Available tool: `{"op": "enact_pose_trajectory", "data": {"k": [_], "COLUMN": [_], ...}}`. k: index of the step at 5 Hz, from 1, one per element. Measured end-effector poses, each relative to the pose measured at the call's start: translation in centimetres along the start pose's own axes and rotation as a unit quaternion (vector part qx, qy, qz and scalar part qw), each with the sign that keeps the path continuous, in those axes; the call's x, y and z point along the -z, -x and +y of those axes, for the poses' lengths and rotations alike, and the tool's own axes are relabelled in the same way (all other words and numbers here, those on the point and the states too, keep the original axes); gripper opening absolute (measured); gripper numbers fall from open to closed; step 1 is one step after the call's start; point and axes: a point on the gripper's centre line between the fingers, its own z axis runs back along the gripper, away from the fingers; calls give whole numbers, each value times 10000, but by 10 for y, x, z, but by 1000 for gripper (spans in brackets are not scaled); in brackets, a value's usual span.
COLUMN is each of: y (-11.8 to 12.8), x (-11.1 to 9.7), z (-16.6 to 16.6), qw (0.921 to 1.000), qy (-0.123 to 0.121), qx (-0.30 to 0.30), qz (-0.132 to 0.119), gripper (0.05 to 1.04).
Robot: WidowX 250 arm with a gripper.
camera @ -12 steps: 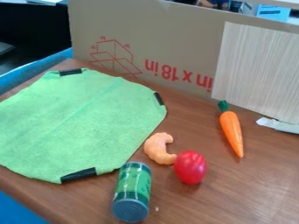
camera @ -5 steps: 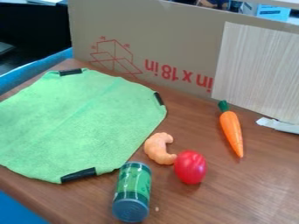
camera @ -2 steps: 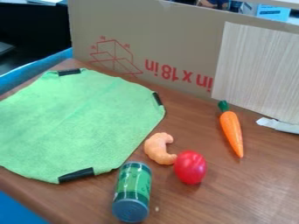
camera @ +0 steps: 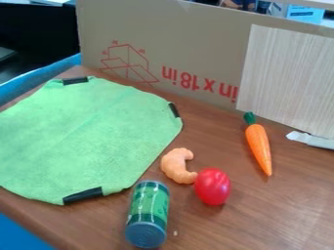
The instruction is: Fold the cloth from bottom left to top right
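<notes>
Across the left part of the table lies the task's item, a green microfiber cloth, spread nearly flat, unfolded, and running past the view's left edge. Black strips mark its far corner, right corner and near corner. Expect it to handle as light, limp and soft, with a nap that should grip rather than slip; breakage is no concern. You would best pinch a single shallow ridge at the lower-left border, as a flat lip offers little to grasp, then carry it low toward the upper right. Keep your path off the can, just beside the cloth's near edge. Of the hand, you cannot tell how wide it stands, nor what it holds or touches.
</notes>
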Motion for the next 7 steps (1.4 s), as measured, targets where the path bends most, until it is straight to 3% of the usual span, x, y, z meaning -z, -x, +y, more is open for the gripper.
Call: {"op": "enact_pose_trajectory", "data": {"k": [2, 3, 5, 6, 7], "y": [2, 4, 18, 26, 38], "x": [-18, -33, -40, -50, -45], "z": [-29, -50, -106, -140, -176], "qw": [9981, 9979, 9957, 9966, 9975], "qy": [97, 121, 18, 37, 52], "qx": [-10, -53, -122, -70, -27], "qz": [611, 627, 913, 814, 702], "gripper": [62, 62, 62, 60, 58]}}
